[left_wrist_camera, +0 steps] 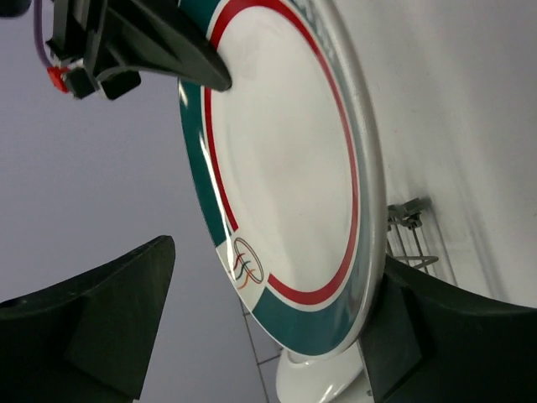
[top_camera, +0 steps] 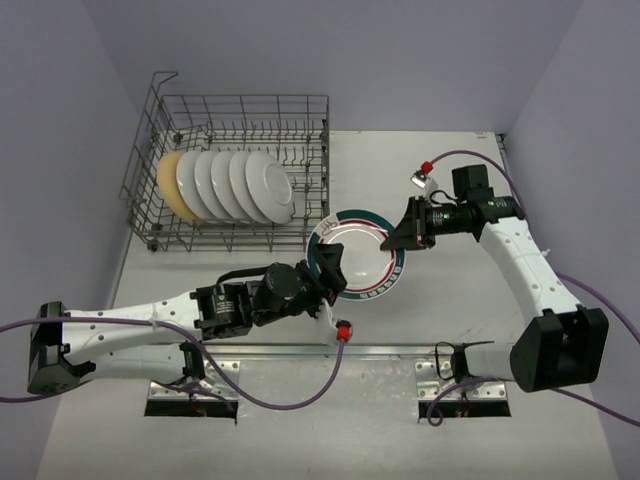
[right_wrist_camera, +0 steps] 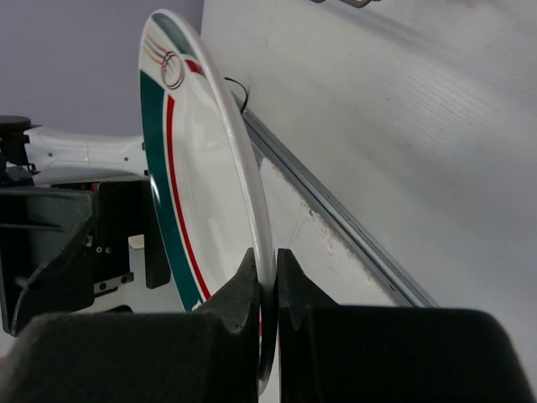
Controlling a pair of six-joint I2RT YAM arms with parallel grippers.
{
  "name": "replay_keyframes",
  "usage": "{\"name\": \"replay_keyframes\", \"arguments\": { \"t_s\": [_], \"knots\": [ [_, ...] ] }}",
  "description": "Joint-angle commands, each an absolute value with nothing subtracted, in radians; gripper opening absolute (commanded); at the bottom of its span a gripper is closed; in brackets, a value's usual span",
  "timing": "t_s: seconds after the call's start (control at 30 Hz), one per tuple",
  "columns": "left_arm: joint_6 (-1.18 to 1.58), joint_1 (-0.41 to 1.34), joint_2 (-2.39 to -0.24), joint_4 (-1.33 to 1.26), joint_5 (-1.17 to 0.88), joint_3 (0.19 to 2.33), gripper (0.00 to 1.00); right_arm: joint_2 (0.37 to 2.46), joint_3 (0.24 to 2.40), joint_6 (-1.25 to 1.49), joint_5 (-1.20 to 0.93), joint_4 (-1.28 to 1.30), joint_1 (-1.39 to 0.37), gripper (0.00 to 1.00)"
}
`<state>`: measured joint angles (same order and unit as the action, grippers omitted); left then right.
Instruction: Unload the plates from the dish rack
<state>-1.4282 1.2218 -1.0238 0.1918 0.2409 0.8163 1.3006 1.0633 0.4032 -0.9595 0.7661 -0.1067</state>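
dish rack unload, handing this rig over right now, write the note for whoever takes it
The right gripper is shut on the rim of the teal-rimmed plate, which is face up just right of the dish rack.
The left gripper is open, with a finger on either side of that plate's opposite edge.
In the rack, the tan plate and about five white plates stand in a row.
Done: one plate is out of the rack. No plate lies free on the table.
Left: put this plate down, then unload the rest.
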Motion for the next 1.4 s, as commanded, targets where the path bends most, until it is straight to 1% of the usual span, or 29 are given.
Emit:
{"name": "replay_keyframes", "arguments": {
  "t_s": [0.0,0.03,0.07,0.13,0.23,0.33,0.4,0.47,0.57,0.6,0.67,0.73,0.9,1.07,1.2,1.23,1.3,1.37],
  "knots": [
    [-1.259,1.229,-1.017,0.057,0.431,0.949,0.87,1.341,1.131,0.336,-0.904,0.753,-0.051,0.00],
    [-1.216,1.223,-1.023,0.065,0.469,0.982,0.94,1.354,1.136,0.322,-0.897,0.752,-0.027,0.00],
    [-1.178,1.220,-1.026,0.069,0.491,1.001,1.00,1.362,1.141,0.313,-0.892,0.751,-0.005,0.00],
    [-1.100,1.187,-1.036,0.132,0.498,1.085,1.00,1.411,1.164,0.290,-0.889,0.749,0.061,0.00],
    [-0.907,1.123,-1.074,0.256,0.489,1.222,1.00,1.494,1.225,0.278,-0.868,0.744,0.156,0.00],
    [-0.707,1.052,-1.114,0.335,0.475,1.344,1.00,1.575,1.252,0.357,-0.759,0.645,0.243,0.00],
    [-0.650,1.027,-1.119,0.354,0.461,1.379,1.00,1.585,1.239,0.409,-0.720,0.567,0.266,0.00],
    [-0.575,0.977,-1.111,0.336,0.459,1.402,1.00,1.589,1.188,0.491,-0.624,0.392,0.288,0.00],
    [-0.435,0.911,-1.116,0.367,0.425,1.442,1.00,1.617,1.147,0.633,-0.572,0.231,0.294,0.00],
    [-0.431,0.888,-1.122,0.385,0.419,1.458,1.00,1.618,1.152,0.661,-0.558,0.203,0.295,0.00],
    [-0.268,0.812,-1.148,0.439,0.402,1.494,1.00,1.708,1.216,0.728,-0.524,0.164,0.295,0.00],
    [-0.214,0.740,-1.155,0.453,0.359,1.500,1.00,1.805,1.289,0.772,-0.515,0.145,0.295,0.00],
    [-0.096,0.609,-1.192,0.468,0.272,1.517,1.00,2.010,1.387,0.905,-0.505,0.014,0.295,0.00],
    [-0.088,0.580,-1.242,0.465,0.274,1.553,1.00,2.148,1.449,0.998,-0.506,-0.110,0.295,0.00],
    [-0.085,0.573,-1.277,0.465,0.272,1.566,1.00,2.287,1.553,1.046,-0.493,-0.142,0.298,0.00],
    [-0.085,0.572,-1.285,0.465,0.274,1.566,1.00,2.313,1.589,1.056,-0.492,-0.138,0.299,0.01],
    [-0.082,0.571,-1.301,0.469,0.280,1.566,1.00,2.357,1.631,1.068,-0.491,-0.128,0.299,0.07],
    [-0.079,0.567,-1.308,0.467,0.283,1.564,1.00,2.376,1.644,1.081,-0.482,-0.139,0.299,0.21]
  ]
}}
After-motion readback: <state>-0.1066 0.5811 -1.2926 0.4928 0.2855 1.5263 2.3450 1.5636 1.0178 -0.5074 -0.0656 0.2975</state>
